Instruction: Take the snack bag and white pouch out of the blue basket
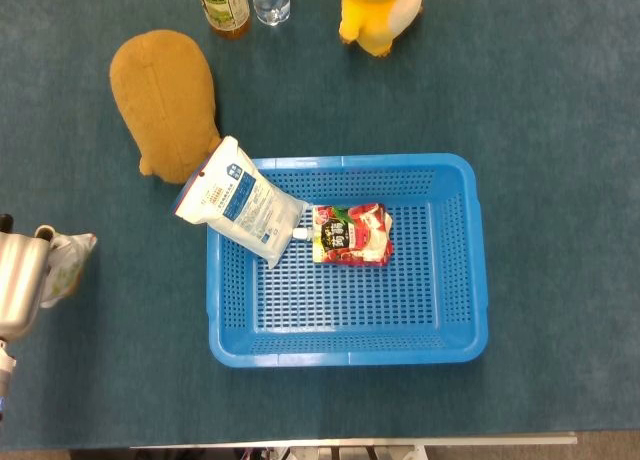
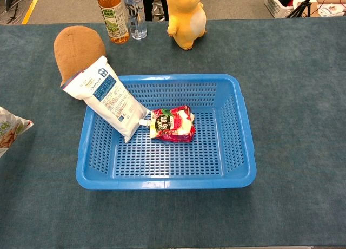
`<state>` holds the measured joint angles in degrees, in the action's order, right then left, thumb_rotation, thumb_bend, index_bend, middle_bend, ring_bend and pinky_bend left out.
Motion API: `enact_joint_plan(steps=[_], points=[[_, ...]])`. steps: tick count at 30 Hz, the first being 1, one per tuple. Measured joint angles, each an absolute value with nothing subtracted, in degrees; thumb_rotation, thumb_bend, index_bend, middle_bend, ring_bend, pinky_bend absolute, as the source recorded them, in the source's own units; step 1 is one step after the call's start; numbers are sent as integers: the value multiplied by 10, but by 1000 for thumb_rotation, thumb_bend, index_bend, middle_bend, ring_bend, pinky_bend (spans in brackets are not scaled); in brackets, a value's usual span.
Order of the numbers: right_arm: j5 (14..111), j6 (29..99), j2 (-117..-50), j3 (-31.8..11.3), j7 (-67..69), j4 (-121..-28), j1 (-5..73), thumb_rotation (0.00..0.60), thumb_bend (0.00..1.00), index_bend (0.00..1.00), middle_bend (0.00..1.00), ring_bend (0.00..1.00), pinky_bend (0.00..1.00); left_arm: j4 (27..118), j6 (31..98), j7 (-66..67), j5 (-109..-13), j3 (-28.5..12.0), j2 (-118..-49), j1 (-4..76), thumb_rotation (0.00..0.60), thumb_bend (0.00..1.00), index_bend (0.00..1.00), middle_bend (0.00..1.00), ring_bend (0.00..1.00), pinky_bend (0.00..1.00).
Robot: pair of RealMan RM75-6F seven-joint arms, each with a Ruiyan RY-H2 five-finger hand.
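Looking down from the head view, the left hand (image 1: 20, 290) at the left edge held the snack bag (image 1: 65, 265), finger detail unclear. The white pouch (image 1: 240, 208) leaned over the blue basket (image 1: 455, 280) rim, upper left.

The chest view showed its stiff upper edge, likely the best hold; probably light, slippery.

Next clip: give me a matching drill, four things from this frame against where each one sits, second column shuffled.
Things:
1. white pouch
2. red pouch
3. snack bag
4. yellow plush toy

Places:
A. flat on the blue basket floor
B. on the table beyond the basket
C. at the left hand, left of the basket
D. leaning over the basket's left rim

Pairs: 1-D, 2-A, 3-C, 4-B
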<state>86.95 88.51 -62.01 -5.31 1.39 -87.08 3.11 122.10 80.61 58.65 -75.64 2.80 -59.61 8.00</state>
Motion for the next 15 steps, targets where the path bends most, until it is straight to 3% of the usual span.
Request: enact_joint_plan(steps=[6, 11, 15], points=[[868, 883, -620, -53, 11, -873, 32, 600, 82, 252, 320, 276, 459, 1235, 820, 610, -704, 20, -600, 80, 600, 6, 0, 0, 120, 526], [868, 884, -619, -54, 11, -874, 33, 600, 82, 252, 320, 276, 459, 1236, 828, 604, -712, 17, -604, 84, 600, 0, 0, 0, 90, 450], [869, 885, -619, -55, 11, -874, 33, 600, 82, 252, 320, 276, 459, 1210, 830, 572, -774, 19, -613, 88, 600, 0, 0, 0, 74, 412]])
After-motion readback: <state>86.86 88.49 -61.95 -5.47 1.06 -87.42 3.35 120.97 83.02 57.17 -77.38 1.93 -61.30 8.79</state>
